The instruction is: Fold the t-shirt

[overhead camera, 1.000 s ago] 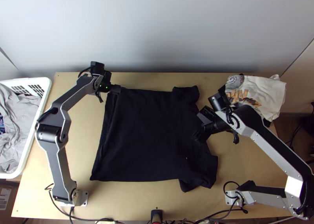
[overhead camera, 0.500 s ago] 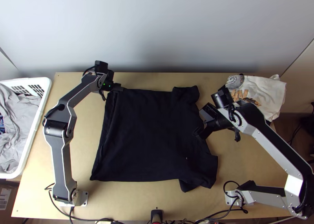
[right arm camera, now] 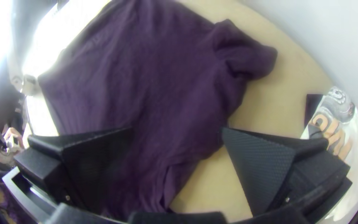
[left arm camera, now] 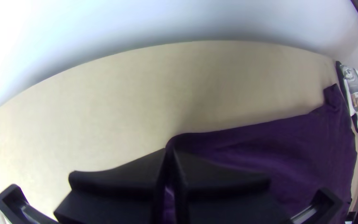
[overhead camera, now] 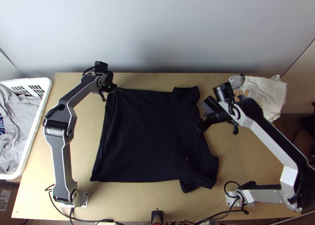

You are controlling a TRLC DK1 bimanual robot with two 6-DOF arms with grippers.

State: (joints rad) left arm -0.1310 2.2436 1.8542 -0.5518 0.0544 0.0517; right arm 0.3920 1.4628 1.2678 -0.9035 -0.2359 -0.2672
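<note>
Top view showed the black t-shirt [overhead camera: 149,138] on the smooth, pale wooden table [overhead camera: 75,146], between my two arms. The soft, matt cloth lay mostly spread, nearly rectangular in the body, with a narrow layered strip along its left edge and a few shallow creases. Both stubby sleeves, the far one [overhead camera: 187,94] and the near one [overhead camera: 199,181], stood out crookedly at the right end. The neck end therefore pointed right, the straight hem left, and the long axis ran across the table.

With my left gripper [overhead camera: 121,90] I pinched the far left corner of the shirt, smooth black fingers pressed together on the cloth. I held my right gripper [overhead camera: 201,126] wide open at the neck end; in its wrist view the finewoven-looking pads [right arm camera: 257,166] stood well apart. I could not tell whether they touched the fabric.

Compared with a second earlier, my right gripper had moved slightly towards the far edge, and my left arm's elbow had swung inwards. The shirt's outline looked unchanged.
</note>
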